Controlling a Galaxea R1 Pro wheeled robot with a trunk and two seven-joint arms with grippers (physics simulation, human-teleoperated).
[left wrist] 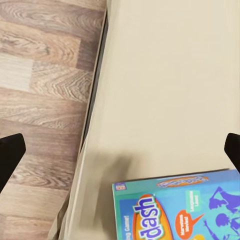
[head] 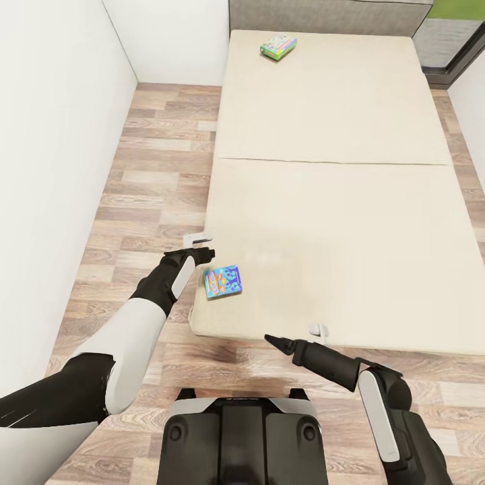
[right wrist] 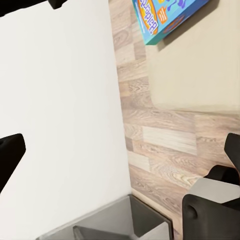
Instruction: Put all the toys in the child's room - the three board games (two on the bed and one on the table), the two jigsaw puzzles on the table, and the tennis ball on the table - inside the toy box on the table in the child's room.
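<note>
A second game (head: 278,47) is seen at the bed's (head: 323,202) far-left corner from the head; the blue game (head: 223,281) lies at its near-left corner. The left gripper (head: 199,244), fingers apart, is held beside it; the right gripper (head: 296,337) is parted too.

Plain beige bed mattress (head: 337,222), faint seam across middle. Flat blue printed game box (head: 223,281) near mattress's front-left corner: orange-red oval logo, purple lettering, purple figures. Flat white-green printed game box (head: 278,46) near mattress's far edge: multicoloured specks. Wood-plank floor (head: 148,168): brown, tan, grey streaks. White wall (head: 54,135). Arms white and black; fingertips (left wrist: 10,155) black.
</note>
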